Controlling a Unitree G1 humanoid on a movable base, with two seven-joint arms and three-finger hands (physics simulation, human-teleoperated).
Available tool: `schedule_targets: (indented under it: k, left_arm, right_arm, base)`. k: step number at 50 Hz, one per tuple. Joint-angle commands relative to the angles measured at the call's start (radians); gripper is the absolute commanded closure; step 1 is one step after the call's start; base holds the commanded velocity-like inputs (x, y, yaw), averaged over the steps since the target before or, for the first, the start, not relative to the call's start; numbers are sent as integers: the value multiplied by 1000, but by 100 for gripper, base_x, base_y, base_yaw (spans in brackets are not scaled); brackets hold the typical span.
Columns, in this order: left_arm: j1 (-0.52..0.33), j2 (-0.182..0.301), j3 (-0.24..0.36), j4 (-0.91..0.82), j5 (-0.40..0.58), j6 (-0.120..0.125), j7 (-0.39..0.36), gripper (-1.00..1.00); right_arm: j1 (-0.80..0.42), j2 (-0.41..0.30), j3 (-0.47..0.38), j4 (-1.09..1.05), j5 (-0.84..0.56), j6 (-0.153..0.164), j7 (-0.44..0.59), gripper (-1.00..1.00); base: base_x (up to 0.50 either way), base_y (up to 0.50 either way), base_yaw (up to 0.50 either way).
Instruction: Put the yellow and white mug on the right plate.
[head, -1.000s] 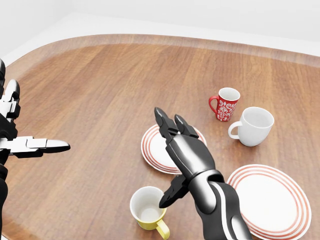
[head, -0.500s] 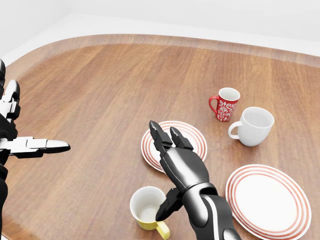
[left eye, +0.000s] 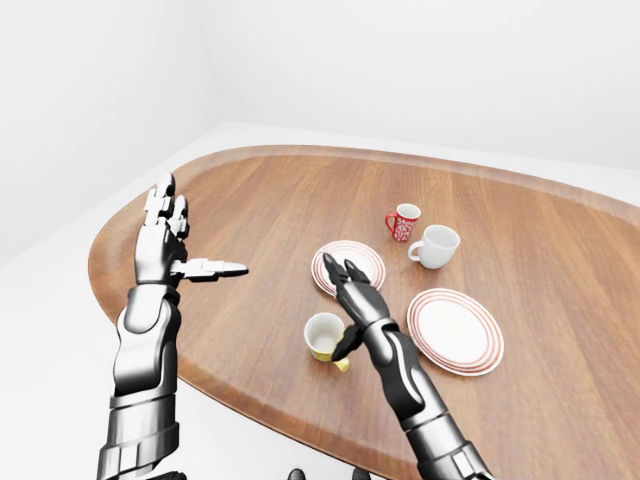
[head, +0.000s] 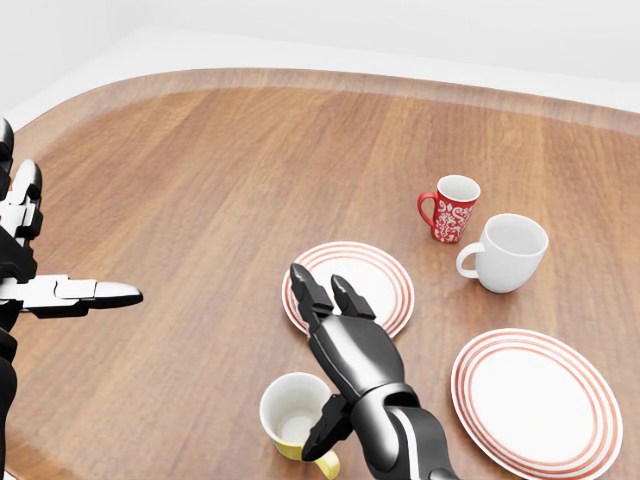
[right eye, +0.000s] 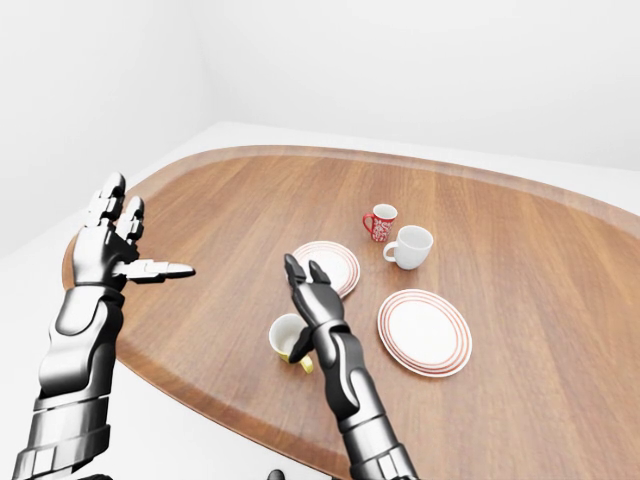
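Fingers (head: 305, 290) spread — beside yellow and white mug (head: 292, 415)

A rounded wooden counter (head: 200, 190) carries a red patterned mug (head: 452, 208), upright, handle to the head view's left. Just beside it, lower right, stands a plain white mug (head: 508, 252). Below-left of both lies a red-ringed plate (head: 378, 272)

Small ceramic mug, yellow outside w/ white inside (head: 290, 417), upright, empty, on brown wooden desk (head: 200, 200) near bottom edge of head view, handle twd bottom-right. Round white plate w/ red rim rings (head: 535, 400) flat, empty, to mug's right, apart.
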Motion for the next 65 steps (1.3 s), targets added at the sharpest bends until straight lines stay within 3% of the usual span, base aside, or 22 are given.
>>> schedule_targets:
  k: [1,37,43,52,65]
  left_arm:
    - [1,-1,1,-3,2,0,-2,-100]
    - [5,-4,-1,-11,4,0,-6,-100]
    - [4,-4,0,-8,4,0,-6,-100]
    - [6,-4,0,-10,2,0,-5,-100]
    - [2,0,3,-11,-3,0,-4,-100]
  right_arm:
    - [5,13,20,54,-7,0,-34,-100]
    - [-112,19,-19,328,-24,-61,-170,-100]
    - [-103,23,-15,307,-20,-55,-159,-100]
    - [-129,25,-23,373,7,-83,-189,-100]
    - [-117,38,-11,370,16,-88,-188,-100]
  base:
    - [0,0,0]
    - [0,0,0]
    - [0,0,0]
    - [0,0,0]
    - [0,0,0]
